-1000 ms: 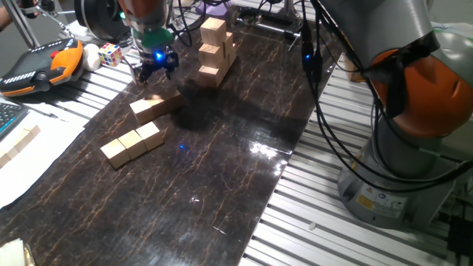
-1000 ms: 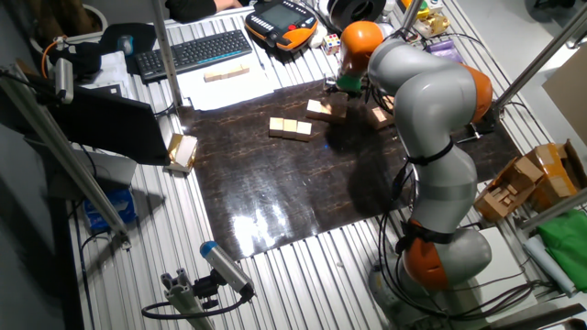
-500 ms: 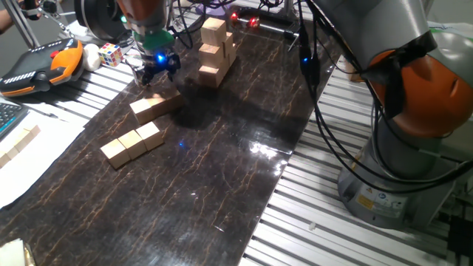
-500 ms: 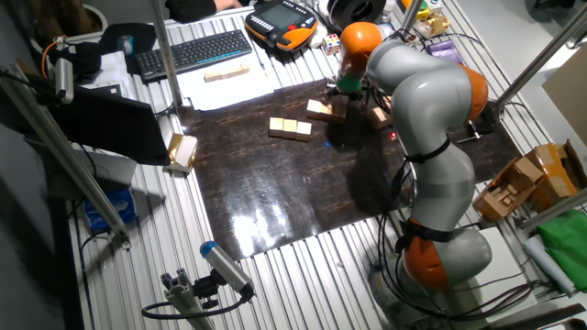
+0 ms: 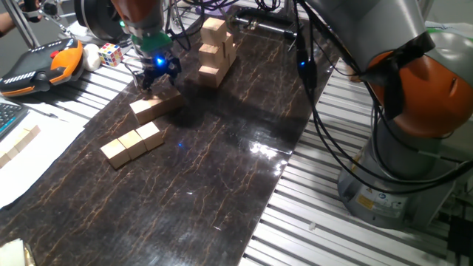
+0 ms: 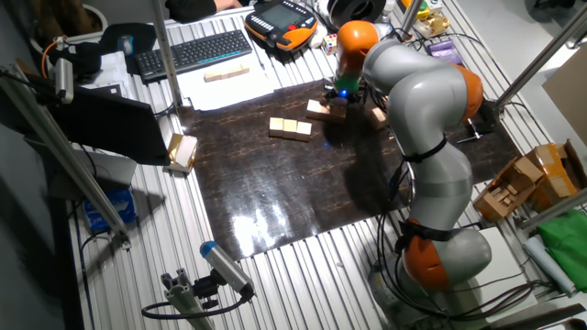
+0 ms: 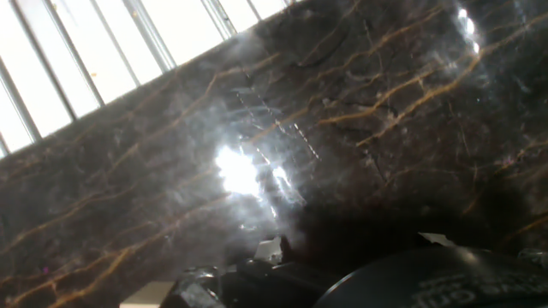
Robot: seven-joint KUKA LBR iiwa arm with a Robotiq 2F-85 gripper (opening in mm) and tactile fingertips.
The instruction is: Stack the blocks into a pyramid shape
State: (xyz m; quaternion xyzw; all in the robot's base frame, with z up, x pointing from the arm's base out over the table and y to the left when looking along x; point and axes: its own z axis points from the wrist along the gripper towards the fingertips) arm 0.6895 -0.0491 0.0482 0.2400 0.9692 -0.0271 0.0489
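Three tan blocks (image 5: pixel 133 142) lie in a row on the dark marbled mat (image 5: pixel 222 170), also seen as the row of blocks (image 6: pixel 290 128). Just behind them a second short line of blocks (image 5: pixel 155 107) lies flat, the same line of blocks (image 6: pixel 321 108). All lie in one layer, and they form no pyramid shape. My gripper (image 5: pixel 157 75) hangs just above the far end of that second line, open with nothing between its fingers. In the other fixed view the gripper (image 6: pixel 337 92) sits under the arm's wrist. The hand view shows glare on the mat (image 7: pixel 360 128).
A taller stepped tower of wooden cubes (image 5: pixel 214 52) stands behind the gripper to the right. A multicoloured puzzle cube (image 5: pixel 111 53) and an orange teach pendant (image 5: pixel 37 66) lie left of the mat. A keyboard (image 6: pixel 193 50) and spare blocks on paper (image 6: pixel 225 73) lie beyond.
My gripper has come down a little and moved slightly nearer the second line of blocks. The blocks have not moved.
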